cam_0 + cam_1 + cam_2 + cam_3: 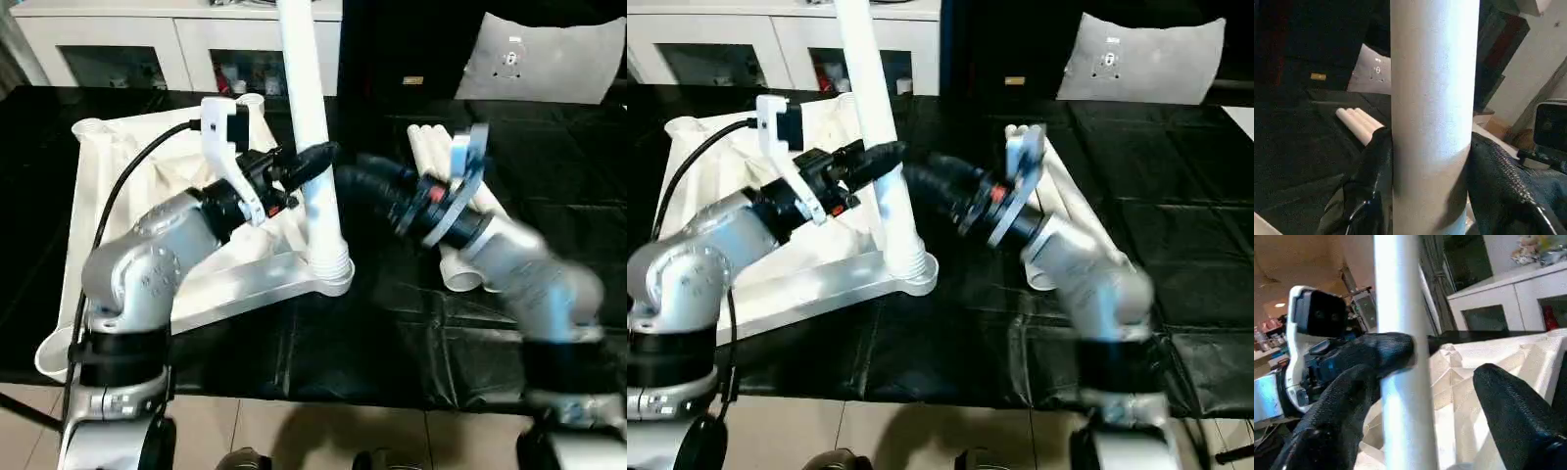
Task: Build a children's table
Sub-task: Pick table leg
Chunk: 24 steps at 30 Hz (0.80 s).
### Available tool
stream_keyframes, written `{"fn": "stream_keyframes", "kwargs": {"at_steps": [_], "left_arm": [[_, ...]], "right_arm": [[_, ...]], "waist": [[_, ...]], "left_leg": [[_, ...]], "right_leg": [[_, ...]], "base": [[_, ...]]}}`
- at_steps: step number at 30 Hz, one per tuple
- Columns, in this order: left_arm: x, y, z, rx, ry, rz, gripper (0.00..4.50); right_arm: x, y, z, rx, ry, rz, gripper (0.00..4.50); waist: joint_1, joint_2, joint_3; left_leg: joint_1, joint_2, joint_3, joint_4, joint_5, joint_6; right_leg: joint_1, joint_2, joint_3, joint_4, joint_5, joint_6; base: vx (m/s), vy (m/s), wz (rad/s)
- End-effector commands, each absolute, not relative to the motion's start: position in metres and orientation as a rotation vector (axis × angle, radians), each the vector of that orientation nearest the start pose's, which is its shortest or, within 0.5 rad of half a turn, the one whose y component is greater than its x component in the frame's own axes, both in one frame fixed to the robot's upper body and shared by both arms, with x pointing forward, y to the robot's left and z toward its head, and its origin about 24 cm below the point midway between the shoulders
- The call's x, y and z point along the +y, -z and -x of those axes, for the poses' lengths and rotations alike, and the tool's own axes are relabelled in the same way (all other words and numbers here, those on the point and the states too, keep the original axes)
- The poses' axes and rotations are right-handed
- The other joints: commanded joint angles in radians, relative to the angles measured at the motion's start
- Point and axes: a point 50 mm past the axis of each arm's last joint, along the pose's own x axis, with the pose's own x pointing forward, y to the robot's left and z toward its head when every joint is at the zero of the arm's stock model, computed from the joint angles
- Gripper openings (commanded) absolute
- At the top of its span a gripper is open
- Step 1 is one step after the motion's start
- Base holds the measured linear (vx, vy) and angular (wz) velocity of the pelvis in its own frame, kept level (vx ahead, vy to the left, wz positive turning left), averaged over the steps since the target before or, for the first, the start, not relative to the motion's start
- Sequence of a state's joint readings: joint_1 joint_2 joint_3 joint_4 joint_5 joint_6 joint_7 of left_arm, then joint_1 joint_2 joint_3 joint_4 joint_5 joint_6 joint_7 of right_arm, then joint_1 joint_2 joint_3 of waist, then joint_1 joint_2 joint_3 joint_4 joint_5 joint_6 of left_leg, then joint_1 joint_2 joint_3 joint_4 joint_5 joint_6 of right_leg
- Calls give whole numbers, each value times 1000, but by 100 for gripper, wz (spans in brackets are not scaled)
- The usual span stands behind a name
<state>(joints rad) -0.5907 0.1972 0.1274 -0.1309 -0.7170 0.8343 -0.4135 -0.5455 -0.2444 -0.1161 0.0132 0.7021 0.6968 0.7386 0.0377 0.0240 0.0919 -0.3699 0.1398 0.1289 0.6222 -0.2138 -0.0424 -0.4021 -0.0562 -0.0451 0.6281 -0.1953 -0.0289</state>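
Note:
The white table top (127,166) lies ribbed side up on the black table. One white leg (313,127) stands upright in its near right corner socket (333,266). My left gripper (315,162) is shut on this leg a little above the socket, and both fingers (1371,166) press its sides. From the right, my right gripper (348,181) stands open at the same height. The leg (1400,382) rises between its fingers, and the one finger (1513,416) is clearly apart from it. Three spare legs (441,157) lie bundled to the right.
A black covering (392,333) spreads over the work table, whose front edge runs just before my arms. Behind stand a white cabinet (127,39) and a grey cushion (544,59). The table top's far corner sockets (93,127) stick up at the left.

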Motion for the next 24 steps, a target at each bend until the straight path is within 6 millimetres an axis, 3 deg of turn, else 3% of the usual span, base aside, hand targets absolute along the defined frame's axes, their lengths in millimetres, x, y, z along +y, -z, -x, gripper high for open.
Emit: {"fn": "stream_keyframes", "kwargs": {"at_steps": [1,8,11,18,24], "left_arm": [[114,-190,-313,48,843,424,185],[112,-198,-312,18,875,381,185],[105,-203,-308,4,921,285,185],[95,-205,-303,-13,975,145,185],[88,-205,-299,-40,1007,60,185]], "right_arm": [[-129,-162,-313,37,-1041,-459,394],[-128,-157,-306,131,-1097,-295,445],[-124,-148,-304,221,-1111,-143,445],[-116,-143,-304,245,-1151,-87,445],[-109,-139,-305,275,-1163,-100,393]], "waist": [[4,-8,-75],[8,-11,-74],[8,-13,-74],[7,-15,-72],[5,-16,-69]], "left_leg": [[-5,56,-6,-65,-13,73],[-7,57,-6,-65,-1,88],[-7,58,-7,-64,1,89],[-8,63,-7,-66,-8,81],[-6,65,-7,-68,-14,73]], "right_leg": [[69,-73,46,-76,-133,-240],[69,-76,45,-79,-135,-232],[68,-75,46,-80,-154,-217],[68,-80,48,-77,-151,-226],[66,-80,49,-77,-151,-230]], "base": [[0,0,0],[0,0,0],[0,0,0],[0,0,0],[0,0,0]]}}
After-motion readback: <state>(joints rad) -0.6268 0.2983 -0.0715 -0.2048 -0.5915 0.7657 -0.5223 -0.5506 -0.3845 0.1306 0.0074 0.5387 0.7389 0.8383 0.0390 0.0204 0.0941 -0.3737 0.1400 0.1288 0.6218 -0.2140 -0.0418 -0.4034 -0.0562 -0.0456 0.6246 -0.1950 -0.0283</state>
